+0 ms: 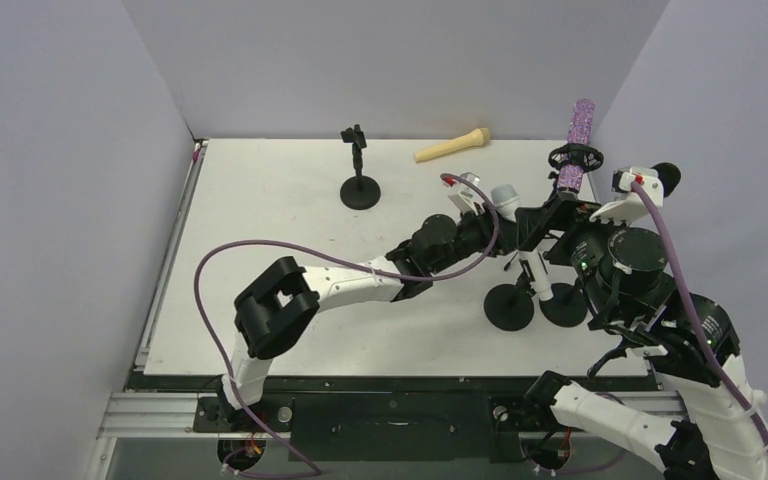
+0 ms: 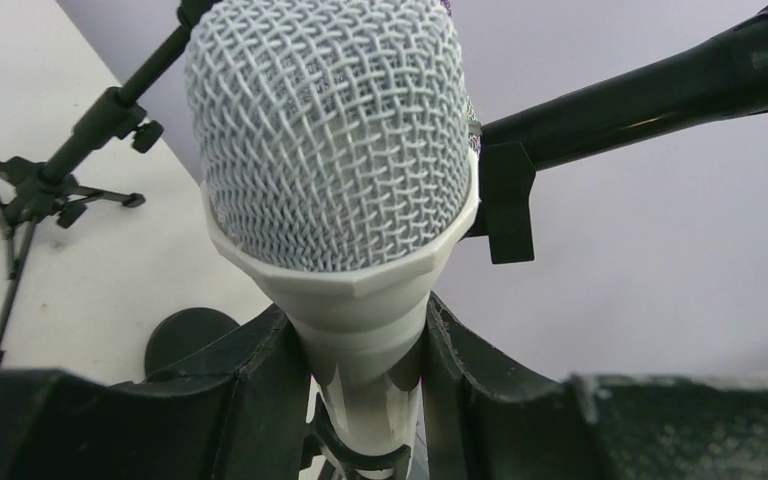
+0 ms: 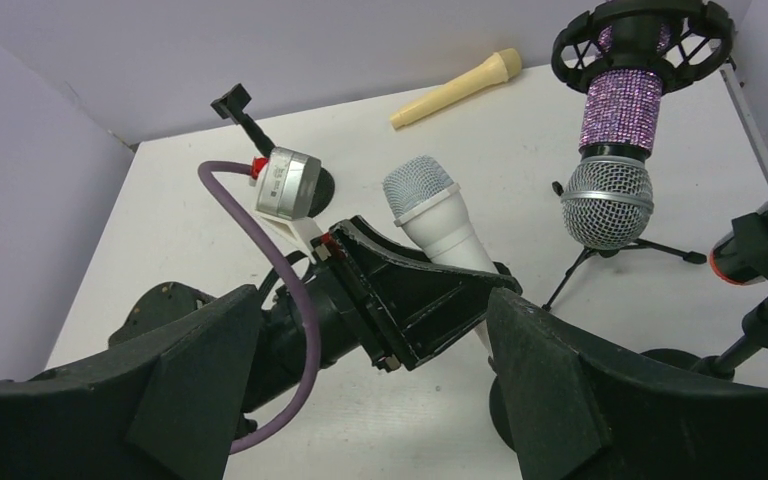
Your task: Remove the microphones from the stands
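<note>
The left hand [image 2: 358, 340] is clenched on the mic [image 2: 330, 130]. Its two fingers [image 2: 260, 390] press against either side of the white handle just under the silver mesh head. The mic sits upright on its stand [image 1: 510, 305], and a black clip low on the handle shows at the bottom of the left wrist view, so it is not yet out. The stand's round base rests on the worktop [image 1: 260, 220].

The right hand [image 3: 375, 310] hangs just right of the stand, released, its fingers spread wide with nothing held between them (they frame the left hand from that side).

A black mic [image 2: 660, 95] sits clipped at an angle just right of the stand. A glitter mic [image 1: 578, 145] hangs head-down in a ring mount on a tripod beyond the stand and to its right. A tan mic [image 1: 452, 145] lies flat near the far wall beyond the stand. A spare stand [image 1: 360, 180], bare, is well to the stand's left and further back.
</note>
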{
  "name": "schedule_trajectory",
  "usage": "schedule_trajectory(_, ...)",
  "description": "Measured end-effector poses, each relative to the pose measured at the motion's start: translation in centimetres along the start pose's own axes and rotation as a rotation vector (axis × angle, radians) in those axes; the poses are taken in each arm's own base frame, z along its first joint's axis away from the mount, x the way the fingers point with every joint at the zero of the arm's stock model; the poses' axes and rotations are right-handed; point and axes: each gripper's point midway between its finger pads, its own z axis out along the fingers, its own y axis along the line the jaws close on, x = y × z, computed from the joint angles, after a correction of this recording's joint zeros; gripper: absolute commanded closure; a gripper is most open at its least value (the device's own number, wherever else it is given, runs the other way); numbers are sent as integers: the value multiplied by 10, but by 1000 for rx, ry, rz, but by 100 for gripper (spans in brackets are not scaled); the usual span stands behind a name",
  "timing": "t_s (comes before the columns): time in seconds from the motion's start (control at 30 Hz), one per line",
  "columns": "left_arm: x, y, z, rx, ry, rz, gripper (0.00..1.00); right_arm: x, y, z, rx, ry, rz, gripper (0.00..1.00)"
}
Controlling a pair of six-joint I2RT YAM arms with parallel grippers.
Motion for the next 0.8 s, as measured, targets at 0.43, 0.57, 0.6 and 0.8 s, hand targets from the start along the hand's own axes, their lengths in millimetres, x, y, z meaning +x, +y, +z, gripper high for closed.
schedule_trajectory(0.43, -72, 30, -80, -188, -65, 78, 100, 37, 36, 33, -105, 105, -61, 21)
schedule_trajectory(0.57, -102, 43, -113, -258, -95, 93, 100, 54, 54, 46, -168, 146, -91, 21)
schedule_trajectory(0.6, -107, 44, -120, -268, -100, 95, 100, 59, 57, 49, -180, 157, -97, 21)
schedule_trajectory(0.8, -130, 56, -167, -309, -112, 87, 100, 112, 78, 75, -264, 273, -169, 21)
